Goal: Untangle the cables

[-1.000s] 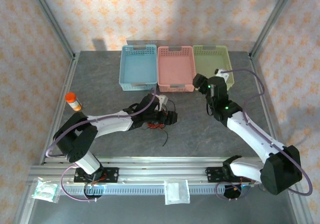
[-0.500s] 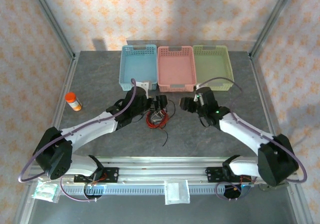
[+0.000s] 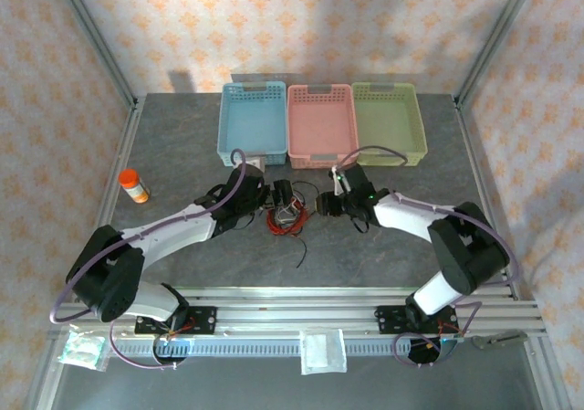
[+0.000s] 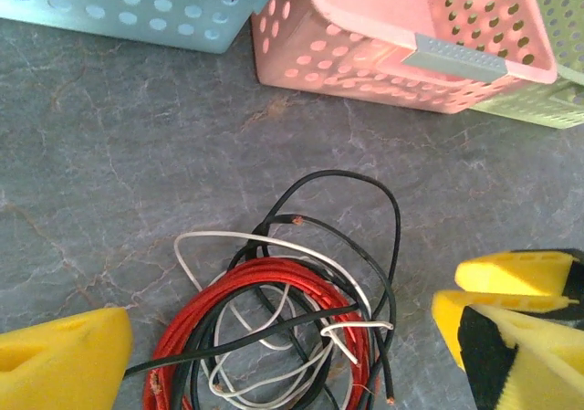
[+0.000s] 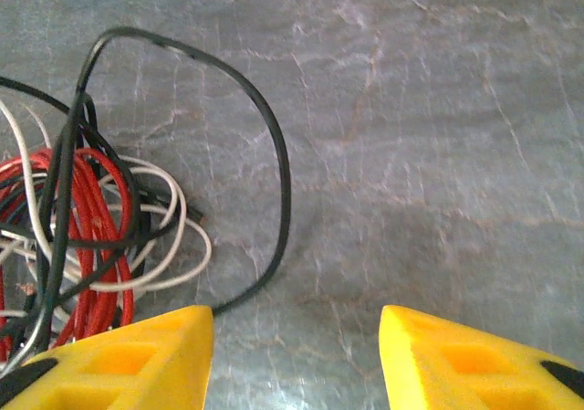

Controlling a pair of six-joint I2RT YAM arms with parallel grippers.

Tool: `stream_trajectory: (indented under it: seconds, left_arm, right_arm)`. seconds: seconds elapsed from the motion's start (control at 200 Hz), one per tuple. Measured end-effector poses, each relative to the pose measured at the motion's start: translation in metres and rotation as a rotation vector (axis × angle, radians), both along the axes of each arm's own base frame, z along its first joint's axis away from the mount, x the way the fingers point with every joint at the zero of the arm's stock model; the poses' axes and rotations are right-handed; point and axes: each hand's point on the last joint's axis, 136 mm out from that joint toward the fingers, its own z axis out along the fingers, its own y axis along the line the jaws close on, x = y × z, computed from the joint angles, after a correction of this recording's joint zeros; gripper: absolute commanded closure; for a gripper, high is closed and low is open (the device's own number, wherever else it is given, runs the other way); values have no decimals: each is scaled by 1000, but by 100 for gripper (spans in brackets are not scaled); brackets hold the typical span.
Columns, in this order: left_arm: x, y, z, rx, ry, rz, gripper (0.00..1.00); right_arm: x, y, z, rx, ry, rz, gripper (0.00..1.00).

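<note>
In the top external view the cables (image 3: 286, 216) lie as a small red, black and pale tangle on the grey table (image 3: 182, 145), just below the middle of the frame, with one black strand trailing toward the lower edge. The left gripper (image 3: 270, 195) sits just left of the tangle and the right gripper (image 3: 326, 204) just right of it, so the bundle lies between them; whether either touches a wire cannot be told from here. A blue basket (image 3: 252, 122), a pink basket (image 3: 320, 125) and a green basket (image 3: 388, 122) stand in a row in the upper middle, and an orange-capped bottle (image 3: 134, 185) stands at the left. In the left wrist view the cables (image 4: 292, 319) fill the lower centre, red coils under black and white loops, between widely parted yellow fingers (image 4: 59, 364) that hold nothing; the pink basket (image 4: 401, 36) runs along the top. In the right wrist view the cables (image 5: 100, 218) sit at the left, a black loop arching toward the centre, while the fingers (image 5: 128, 360) along the bottom edge stand apart over bare table, gripping nothing.
</note>
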Motion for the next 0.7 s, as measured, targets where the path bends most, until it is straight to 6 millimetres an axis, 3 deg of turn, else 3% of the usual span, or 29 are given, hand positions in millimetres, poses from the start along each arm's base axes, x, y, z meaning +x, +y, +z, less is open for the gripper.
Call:
stream_trajectory:
  seconds: [0.235,0.496,0.701]
  left_arm:
    - [2,3,0,-10,5,9,6]
    - [4,6,1,-6,-1,17,2]
    - [1,15,5,3,-53,36,1]
  right_arm:
    - [27,16,-3,-13,-37,35,49]
    - [39,23,-15,-33,-33,53,50]
    - [48,28,-19,-31,-38,52,57]
